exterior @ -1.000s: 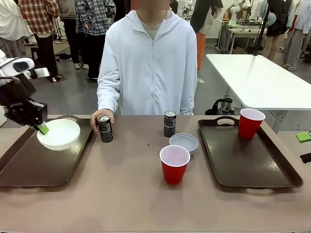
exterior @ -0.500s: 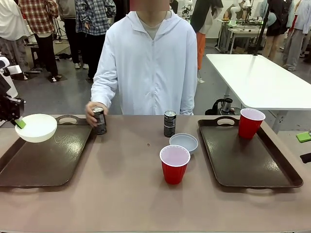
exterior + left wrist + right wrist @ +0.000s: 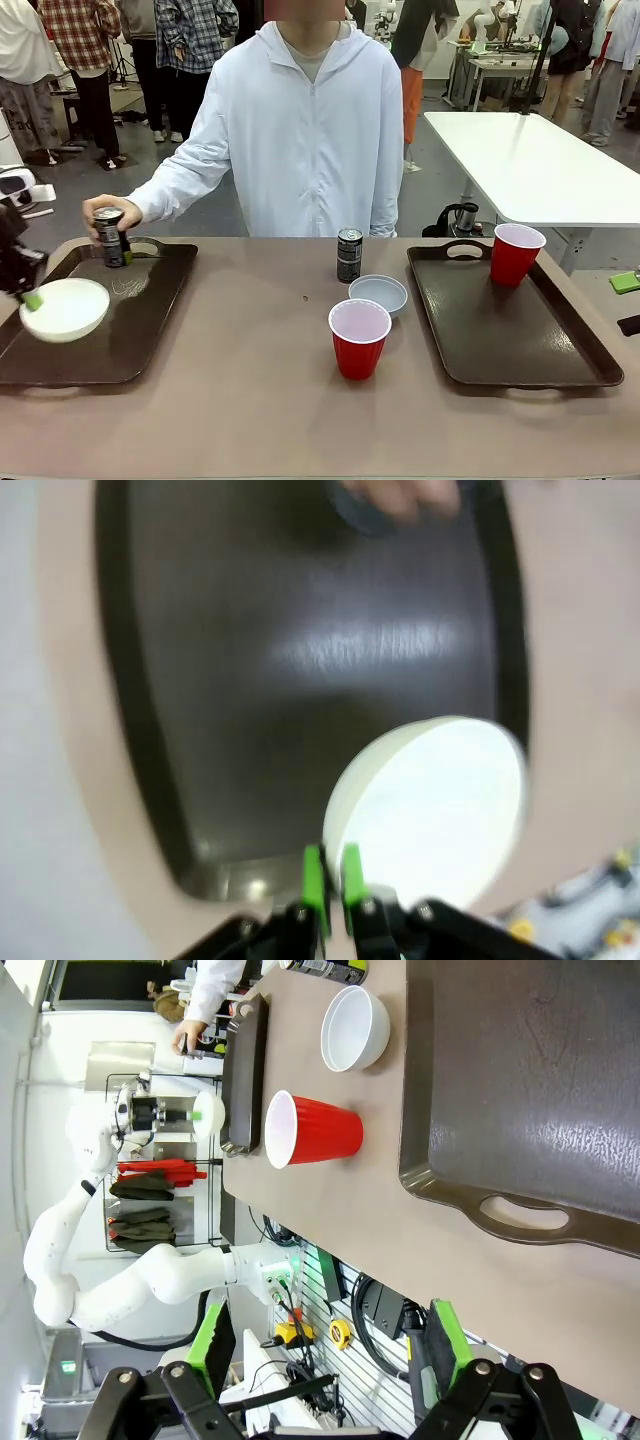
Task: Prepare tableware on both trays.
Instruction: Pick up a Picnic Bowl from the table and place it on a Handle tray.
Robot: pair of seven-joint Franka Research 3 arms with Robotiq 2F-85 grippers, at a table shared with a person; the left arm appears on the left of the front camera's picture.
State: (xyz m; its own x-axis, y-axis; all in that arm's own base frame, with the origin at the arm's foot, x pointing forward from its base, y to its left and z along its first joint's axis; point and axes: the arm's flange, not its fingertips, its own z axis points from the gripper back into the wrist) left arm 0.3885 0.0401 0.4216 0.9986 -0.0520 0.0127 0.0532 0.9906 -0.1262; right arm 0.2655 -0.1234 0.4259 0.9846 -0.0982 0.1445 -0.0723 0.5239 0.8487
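Observation:
My left gripper (image 3: pixel 31 297) is shut on the rim of the cream-white bowl (image 3: pixel 65 309), holding it low over the left part of the left tray (image 3: pixel 120 330). In the left wrist view the green fingertips (image 3: pixel 317 878) pinch the bowl (image 3: pixel 430 810) above the tray's (image 3: pixel 300 650) edge. A person's hand sets a dark can (image 3: pixel 110 238) at that tray's far corner. On the table between the trays stand a second can (image 3: pixel 349 256), the grey-blue bowl (image 3: pixel 378 294) and a red cup (image 3: pixel 359 339). Another red cup (image 3: pixel 516 254) stands on the right tray (image 3: pixel 520 345). My right gripper (image 3: pixel 325 1355) is open to the right of the right tray.
The person stands at the far side of the table, one arm stretched to the left tray. The near part of the brown tabletop (image 3: pixel 250 420) is bare. A white table (image 3: pixel 530 160) and several people stand farther back.
My left gripper carried the bowl leftward and lower over the left tray. The person's hand moved the can from the table beside the tray to the tray's far corner.

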